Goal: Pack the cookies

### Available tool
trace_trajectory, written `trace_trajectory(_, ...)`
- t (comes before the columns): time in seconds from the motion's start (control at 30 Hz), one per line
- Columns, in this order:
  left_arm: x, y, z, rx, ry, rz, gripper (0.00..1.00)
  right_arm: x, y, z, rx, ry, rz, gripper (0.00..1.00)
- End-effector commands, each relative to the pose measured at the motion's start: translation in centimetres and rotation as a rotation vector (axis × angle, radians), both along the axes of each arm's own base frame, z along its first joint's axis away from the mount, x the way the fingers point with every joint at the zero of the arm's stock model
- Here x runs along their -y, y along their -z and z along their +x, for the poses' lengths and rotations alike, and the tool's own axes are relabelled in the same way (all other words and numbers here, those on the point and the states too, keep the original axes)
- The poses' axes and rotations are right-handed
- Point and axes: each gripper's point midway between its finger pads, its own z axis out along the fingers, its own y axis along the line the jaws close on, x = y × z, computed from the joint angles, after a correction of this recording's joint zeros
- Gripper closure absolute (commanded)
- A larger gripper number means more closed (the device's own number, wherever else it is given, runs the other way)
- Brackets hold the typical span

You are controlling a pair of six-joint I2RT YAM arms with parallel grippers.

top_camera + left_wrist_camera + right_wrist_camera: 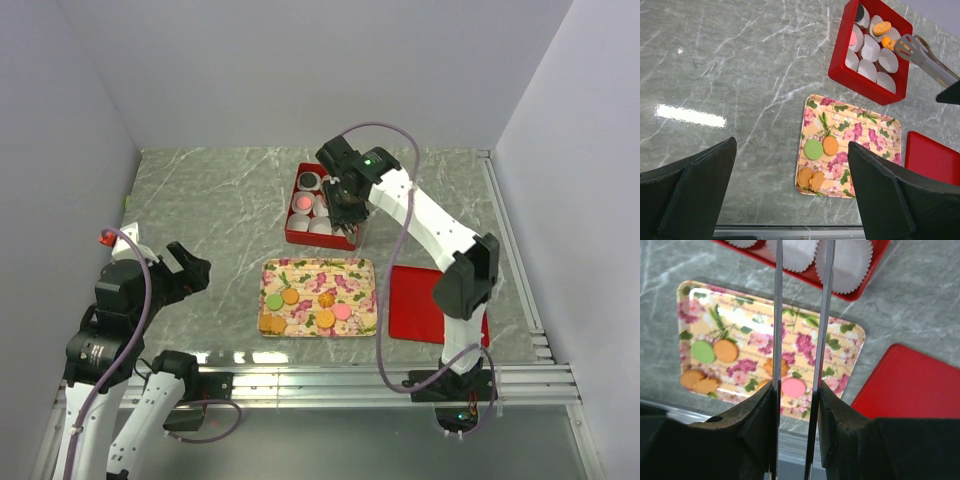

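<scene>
The left gripper point(188, 270) hangs over the left side of the table point(210, 200). Its fingers point(700, 190) are spread as wide as they go and neither hold nor touch anything.

Right of it lies the floral tray point(365, 270) with most of the cookies point(325, 319) flat on it. A green cookie point(813, 149) touches an orange cookie point(830, 145), and two golden-brown ones overlap at the near left corner.

Beyond the tray stands the red box point(293, 232) of white paper cups point(871, 49). The right gripper point(345, 205) is above it. Its fingers point(760, 410) are drawn partway in and clamp the two metal arms of a pair of tongs point(777, 315).

A red lid point(415, 300) lies flat just right of the tray.

Only the left wrist view shows the grey tips of the tongs over a cup, though I cannot tell whether they pinch a cookie. It also shows a golden-brown cookie point(882, 27), a pink cookie and a black one already in cups.

Only the right wrist view shows the grip on the tongs up close. Between the tong arms it shows a second pink cookie point(793, 387) on the tray.
</scene>
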Motion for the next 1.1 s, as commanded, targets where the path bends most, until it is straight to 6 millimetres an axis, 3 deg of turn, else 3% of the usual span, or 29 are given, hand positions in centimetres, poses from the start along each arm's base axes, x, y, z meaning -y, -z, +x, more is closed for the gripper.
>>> trace_trajectory(0.0,-0.1,-0.4,0.6,0.020,0.002,0.009,0.01,-0.4,-0.4,1.8,0.008,-0.046,0.016,0.66)
trace_trajectory(0.17,-0.2,-0.4,0.7,0.018,-0.006,0.005,0.01,-0.3,1.5,3.9,-0.046,-0.022,0.048,0.66)
trace_trajectory(0.4,-0.5,-0.3,0.8,0.017,-0.025,0.001,0.01,-1.3,2.5,5.7,-0.066,-0.014,0.084,0.66)
trace_trajectory(0.8,-0.3,0.0,1.2,0.000,-0.014,0.003,0.01,-1.3,4.9,6.4,-0.106,-0.004,0.054,0.65)
trace_trajectory(1.07,-0.2,0.0,1.2,-0.001,-0.003,0.006,0.01,-0.8,4.8,6.7,-0.095,0.014,0.035,0.54)
